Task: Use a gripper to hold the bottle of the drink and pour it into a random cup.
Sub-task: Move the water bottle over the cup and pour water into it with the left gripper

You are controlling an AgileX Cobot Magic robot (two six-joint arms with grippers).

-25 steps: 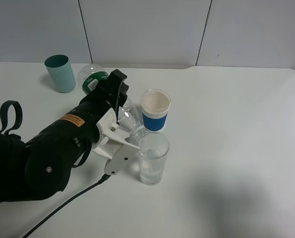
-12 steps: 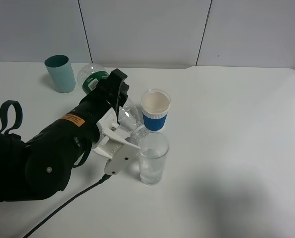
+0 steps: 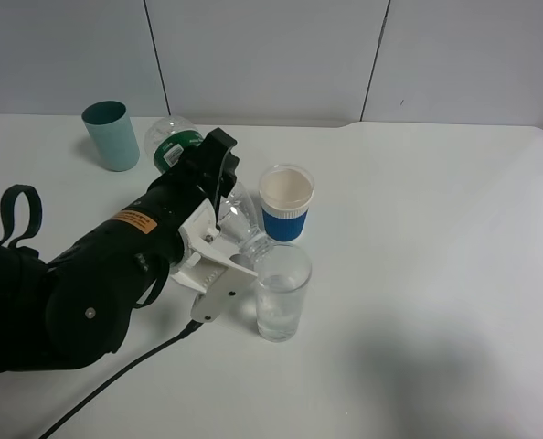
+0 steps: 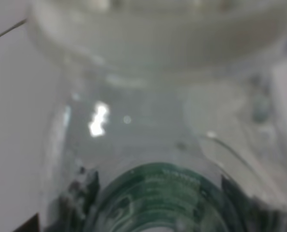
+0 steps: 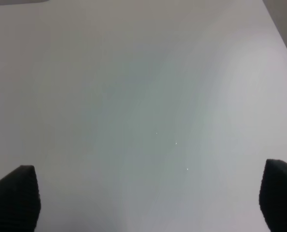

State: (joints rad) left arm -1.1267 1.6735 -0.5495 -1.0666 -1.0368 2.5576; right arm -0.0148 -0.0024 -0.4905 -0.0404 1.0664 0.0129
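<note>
- My gripper (image 3: 224,219) stays clamped on the bottle (image 3: 171,148), which is tipped mouth-down with its neck at the rim of the glass (image 3: 281,297).
- Nothing visibly shifts over the last second; the tilt is unchanged.
- Water sits in the glass, so I judge the pour is under way or nearly finished.

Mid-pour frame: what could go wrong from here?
The bottle has its mouth at the edge of the glass rather than over its middle, so water may run down the outside onto the table. The paper cup stands close behind the bottle's shoulder and the glass; more tilt might nudge it. The left claw is shut on the thin clear bottle, which may flex or slip.
</note>
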